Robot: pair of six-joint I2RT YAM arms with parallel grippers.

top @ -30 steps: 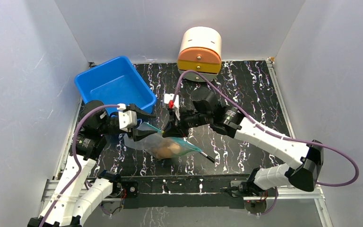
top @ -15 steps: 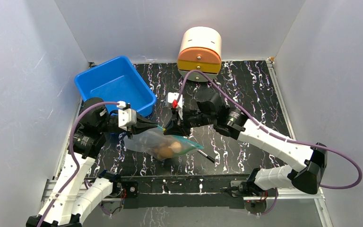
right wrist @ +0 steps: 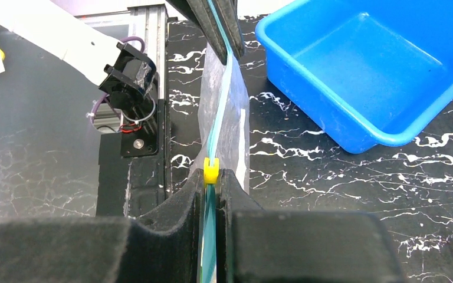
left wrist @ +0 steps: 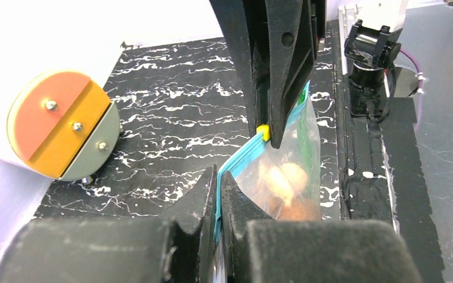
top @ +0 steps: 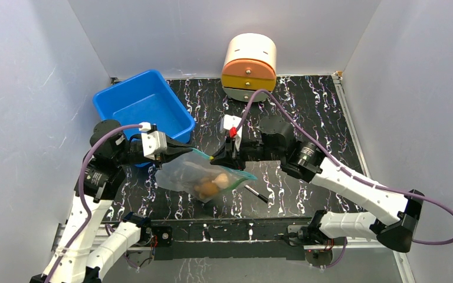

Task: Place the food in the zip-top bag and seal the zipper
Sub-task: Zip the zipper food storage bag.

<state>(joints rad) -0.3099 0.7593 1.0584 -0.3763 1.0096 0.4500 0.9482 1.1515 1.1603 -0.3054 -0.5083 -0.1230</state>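
zipper (left wrist: 242,156) ends hidden between jaws, food (left wrist: 283,180) blurred through bag (left wrist: 314,168)

Over the middle of the black marbled tabletop (top: 307,112), the clear crinkly zip-top bag (top: 183,175), tan and orange food lumps (top: 209,186) inside. On its teal press-seal zipper strip (top: 203,156), left gripper (top: 187,150) at the left end, right gripper (top: 216,159) further right. Behind-left, the blue plastic tray (top: 141,106); behind, the round cream-and-orange drum (top: 249,65); just right of the bag, the thin black pen (top: 255,193).

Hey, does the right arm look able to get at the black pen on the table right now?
Probably not. The pen lies close by the right arm, but its jaws are shut on the zipper of the zip-top bag, so it would have to let go first.
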